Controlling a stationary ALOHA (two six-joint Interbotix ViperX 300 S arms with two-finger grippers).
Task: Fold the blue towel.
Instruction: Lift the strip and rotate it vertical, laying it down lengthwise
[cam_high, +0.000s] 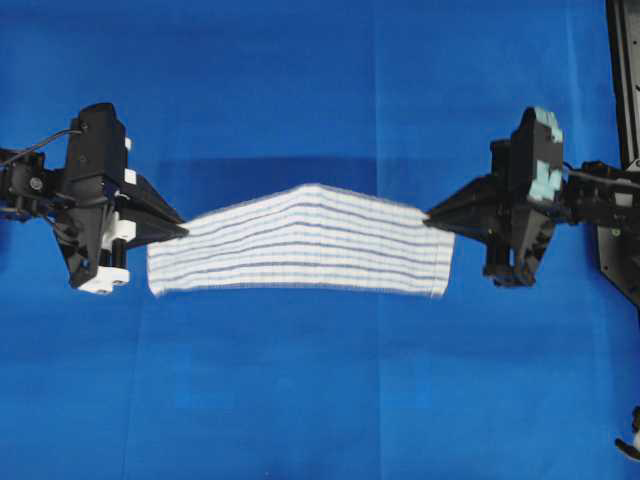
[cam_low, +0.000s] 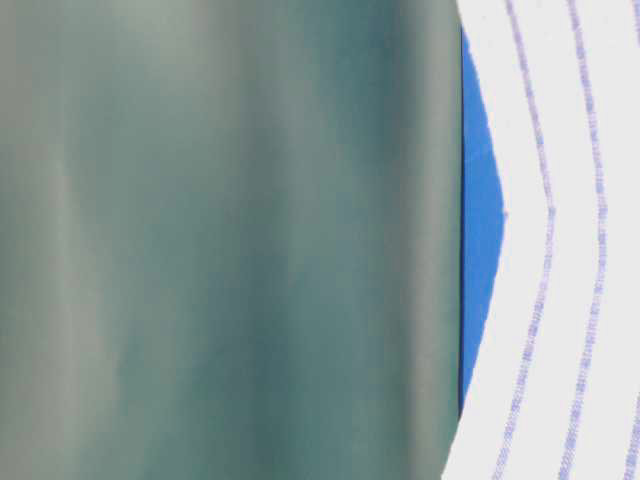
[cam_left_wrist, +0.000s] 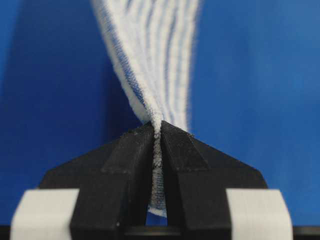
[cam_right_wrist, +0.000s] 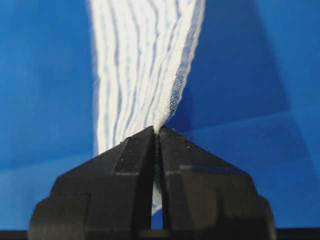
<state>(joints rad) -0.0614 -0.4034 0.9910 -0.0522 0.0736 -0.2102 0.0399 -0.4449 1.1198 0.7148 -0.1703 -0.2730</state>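
The blue towel (cam_high: 300, 240), white with thin blue stripes, hangs lifted between both arms over the blue table covering, arched up in its middle. My left gripper (cam_high: 183, 230) is shut on its left end, and the cloth (cam_left_wrist: 150, 55) runs away from the pinched jaws (cam_left_wrist: 157, 127). At the other end my right gripper (cam_high: 430, 214) is shut on the towel's right corner, with the cloth (cam_right_wrist: 145, 60) stretching up from the tips (cam_right_wrist: 156, 131). A close white striped part of the towel (cam_low: 570, 250) fills the right of the table-level view.
The bright blue table covering (cam_high: 320, 400) spreads under everything. A black frame (cam_high: 625, 70) stands at the right edge, with a small fitting (cam_high: 630, 445) at the bottom right corner. A blurred grey-green surface (cam_low: 230, 240) blocks most of the table-level view.
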